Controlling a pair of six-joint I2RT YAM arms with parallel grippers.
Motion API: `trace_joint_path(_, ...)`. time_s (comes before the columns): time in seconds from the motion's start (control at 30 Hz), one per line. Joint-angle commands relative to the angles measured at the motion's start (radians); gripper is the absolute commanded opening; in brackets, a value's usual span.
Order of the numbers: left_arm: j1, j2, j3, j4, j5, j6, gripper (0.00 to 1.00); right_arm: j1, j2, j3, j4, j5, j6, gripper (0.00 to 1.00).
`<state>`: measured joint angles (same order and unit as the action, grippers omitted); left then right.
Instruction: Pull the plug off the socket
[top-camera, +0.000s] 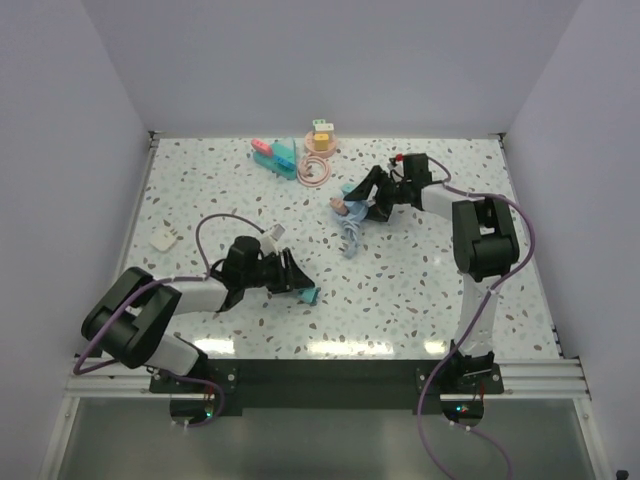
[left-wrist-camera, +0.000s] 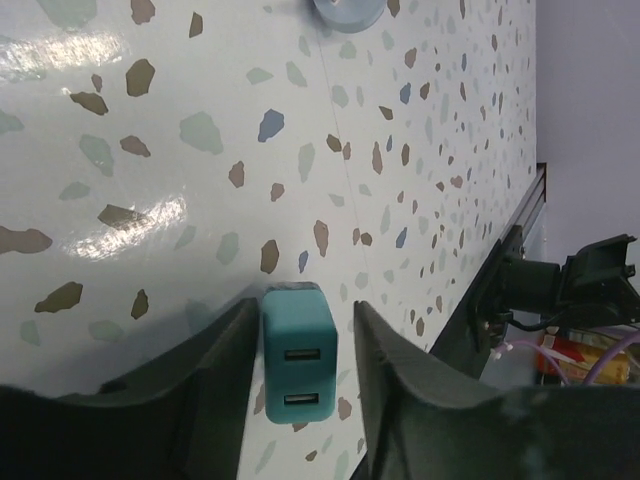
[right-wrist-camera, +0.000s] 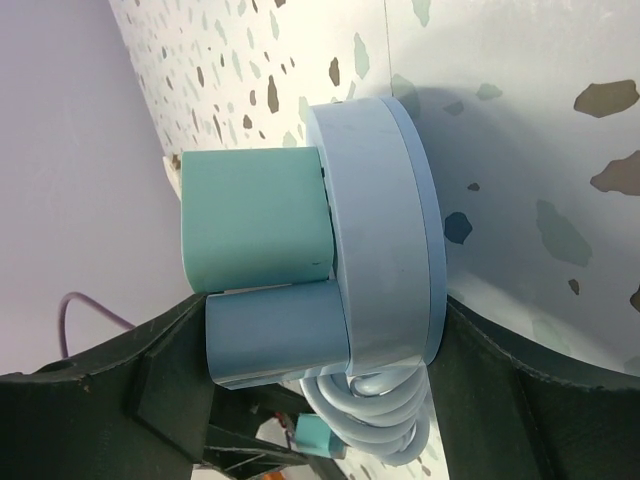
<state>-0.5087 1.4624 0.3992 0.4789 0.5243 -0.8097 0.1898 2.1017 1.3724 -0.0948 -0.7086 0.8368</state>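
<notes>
Right gripper (right-wrist-camera: 325, 320) clamps wide across the round socket (right-wrist-camera: 385, 230), teal plug (right-wrist-camera: 255, 215) jutting square off its face. Left gripper (left-wrist-camera: 305, 315), well apart from the socket, loosely straddles a second charger (left-wrist-camera: 298, 360).

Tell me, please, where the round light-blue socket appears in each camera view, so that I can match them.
Top external: the socket sits right of centre on the table, at the right gripper.
Left wrist: apparently just its rim, cut off by the top edge.
Right wrist: it fills the centre, standing on edge between the fingers.
Shared landmark: the speckled tabletop, behind the socket in all three.
</notes>
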Motion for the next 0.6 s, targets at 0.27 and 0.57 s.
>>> trace_joint_path(0.27, -0.014, -0.17, 0.025, -0.137, -0.128, 0.013, 0.99, 0.02, -0.084, -0.13, -0.145, 0.029, -0.11, 0.0)
trace_joint_path(0.57, -0.014, -0.056, 0.424, -0.477, -0.176, 0.497, 1.0, 0.088, -0.148, -0.164, -0.368, 0.001, -0.293, 0.0)
